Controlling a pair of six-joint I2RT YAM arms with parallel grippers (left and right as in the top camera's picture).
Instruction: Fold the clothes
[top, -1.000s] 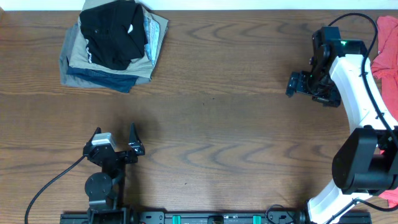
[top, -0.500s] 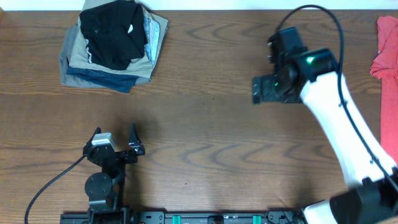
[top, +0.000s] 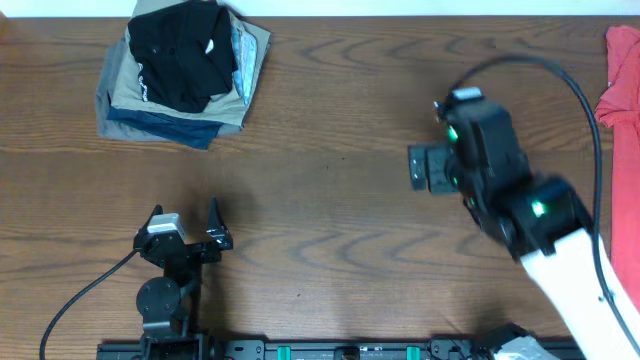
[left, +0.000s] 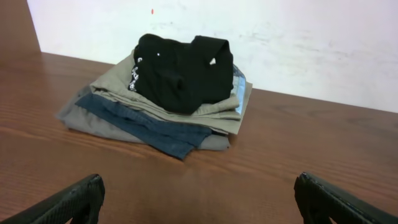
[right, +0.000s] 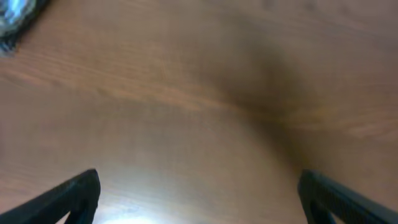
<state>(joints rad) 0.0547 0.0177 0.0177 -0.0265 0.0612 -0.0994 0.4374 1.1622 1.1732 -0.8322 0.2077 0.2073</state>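
The black short-sleeved shirt (top: 183, 52) lies folded on top of a stack of folded khaki and blue-grey garments (top: 165, 115) at the far left of the table. It also shows in the left wrist view (left: 181, 70), with a small white mark on it. My left gripper (top: 186, 226) is open and empty near the front left, pointing toward the stack (left: 199, 202). My right gripper (top: 425, 167) is open and empty over bare wood right of centre; its wrist view (right: 199, 199) shows only blurred tabletop.
A red garment (top: 622, 75) lies at the far right edge of the table. A white wall (left: 298, 37) stands behind the stack. The brown wooden table (top: 320, 210) spans the whole view.
My right arm has swung from the far right, near the red garment, leftward and then toward the front. The left arm and the stack have not moved.
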